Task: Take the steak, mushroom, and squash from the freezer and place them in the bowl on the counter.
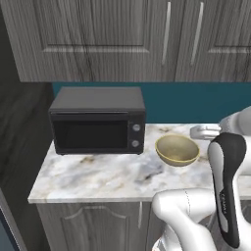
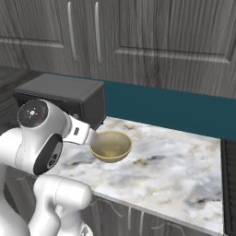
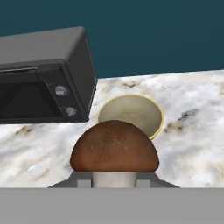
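A brown-capped mushroom (image 3: 114,152) with a pale stem sits upright between the fingertips of my gripper (image 3: 113,181), which is shut on it. Just beyond it, the yellowish bowl (image 3: 131,114) stands empty on the marbled counter (image 3: 197,113). From the base, the bowl (image 1: 177,149) is right of the microwave, with my hand (image 1: 205,131) close to its right rim. In the right base view my hand (image 2: 82,134) is just left of the bowl (image 2: 110,146). The steak, squash and freezer are out of view.
A black microwave (image 1: 98,120) stands at the counter's left end, close to the bowl. Grey wall cabinets (image 1: 122,39) hang above a teal backsplash (image 2: 175,110). The counter (image 2: 175,170) stretches bare to the right of the bowl.
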{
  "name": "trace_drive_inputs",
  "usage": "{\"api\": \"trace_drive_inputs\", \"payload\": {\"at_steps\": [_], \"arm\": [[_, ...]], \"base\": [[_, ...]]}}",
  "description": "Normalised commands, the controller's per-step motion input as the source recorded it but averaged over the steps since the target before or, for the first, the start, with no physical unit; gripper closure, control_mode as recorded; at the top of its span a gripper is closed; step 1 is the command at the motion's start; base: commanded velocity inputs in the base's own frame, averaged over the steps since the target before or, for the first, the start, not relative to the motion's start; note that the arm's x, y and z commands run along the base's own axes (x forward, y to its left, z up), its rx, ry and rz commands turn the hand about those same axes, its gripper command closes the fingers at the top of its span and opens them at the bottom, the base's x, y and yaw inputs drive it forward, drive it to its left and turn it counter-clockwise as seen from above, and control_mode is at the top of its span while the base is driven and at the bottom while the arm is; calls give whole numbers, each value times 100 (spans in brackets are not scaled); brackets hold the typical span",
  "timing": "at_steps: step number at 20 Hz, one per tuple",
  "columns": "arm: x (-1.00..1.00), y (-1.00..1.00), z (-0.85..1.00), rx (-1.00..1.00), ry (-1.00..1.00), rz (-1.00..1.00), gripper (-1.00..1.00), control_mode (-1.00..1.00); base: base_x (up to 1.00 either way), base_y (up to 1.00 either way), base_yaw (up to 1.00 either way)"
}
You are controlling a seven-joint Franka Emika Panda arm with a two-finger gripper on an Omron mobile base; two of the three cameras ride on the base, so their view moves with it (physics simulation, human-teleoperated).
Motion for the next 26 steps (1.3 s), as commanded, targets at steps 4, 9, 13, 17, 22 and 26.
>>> {"api": "trace_drive_inputs", "payload": {"at_steps": [4, 9, 13, 17, 22, 26], "arm": [[10, -11, -72, 0, -14, 0, 100, -100], [51, 0, -50, 0, 0, 0, 100, -100], [54, 0, -69, 0, 0, 0, 100, -100], [35, 0, -69, 0, 0, 0, 100, -100], [50, 0, -65, 0, 0, 0, 100, -100], [63, 0, -39, 0, 11, 0, 100, -100]], "base": [[0, 0, 0], [0, 0, 0], [0, 0, 0], [0, 0, 0], [0, 0, 0], [0, 0, 0]]}}
